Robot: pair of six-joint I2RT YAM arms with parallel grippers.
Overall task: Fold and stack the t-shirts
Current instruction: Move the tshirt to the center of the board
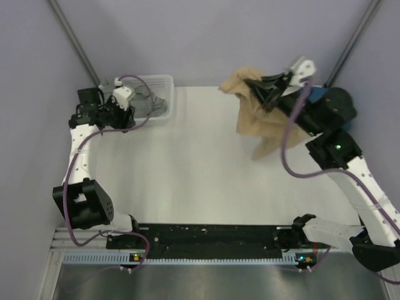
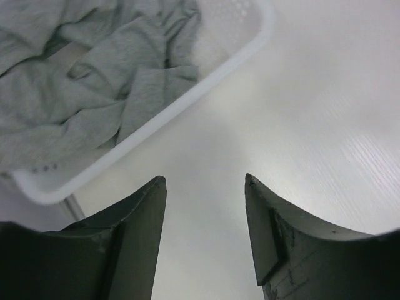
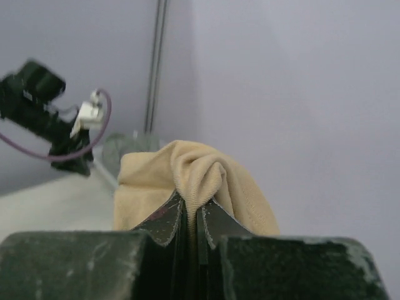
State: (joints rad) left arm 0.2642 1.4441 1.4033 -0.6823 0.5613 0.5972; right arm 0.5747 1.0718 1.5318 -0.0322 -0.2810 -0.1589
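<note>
Softly rumpled tan jersey t-shirt [image 1: 251,122]

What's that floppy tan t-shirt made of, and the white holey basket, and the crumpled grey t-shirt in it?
Tan t-shirt: soft knitted cloth, maybe cotton; fine ribs show and it hangs in folds.
White basket: smooth hard plastic, it seems; stiff straight rim, small moulded holes.
Grey t-shirt: soft matte knit cloth, rumpled into creases.

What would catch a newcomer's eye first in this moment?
The tan t-shirt dangling above the table at far right, pinched in the shut right end effector. Then the white basket at far left, a crumpled grey-green t-shirt inside, the left end effector open beside it.
</note>
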